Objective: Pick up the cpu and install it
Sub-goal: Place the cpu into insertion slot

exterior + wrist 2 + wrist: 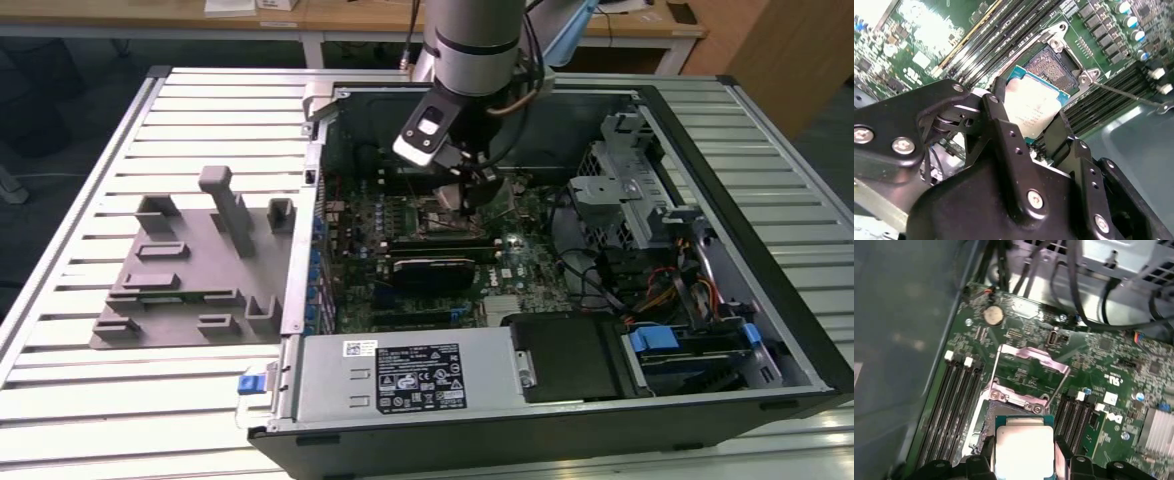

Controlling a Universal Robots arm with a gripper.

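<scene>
— Where is the cpu (1031,107) at this moment?

— It is in the gripper (1029,117). The two black fingers (1004,135) are clamped on two opposite edges of the chip, and its pale metal top faces up to the cameras in both wrist views.

— And where does the gripper hang?

— Inside the open computer case (747,230), which lies on its side on the slatted table (200,110) and takes the table's half at the exterior view's right. The arm comes down into the case, over the motherboard (521,250).

— Is the chip near its place?

— Yes. In the first wrist view the cpu (1024,452) is just over the socket (986,420) and covers a part of it. In the second wrist view a part of the socket's contact field (1051,65) is uncovered beyond the chip's edge. I cannot tell if the chip touches the socket.

— Is the socket open?

— Its metal load plate (1024,351) is folded back, and the thin wire lever (1124,92) stands away from it. Memory slots (954,400) run along both sides of the socket.

— Anything else on the table?

— A grey plastic fixture (187,270) lies just beside the case, toward the table's edge at the exterior view's left.
</scene>
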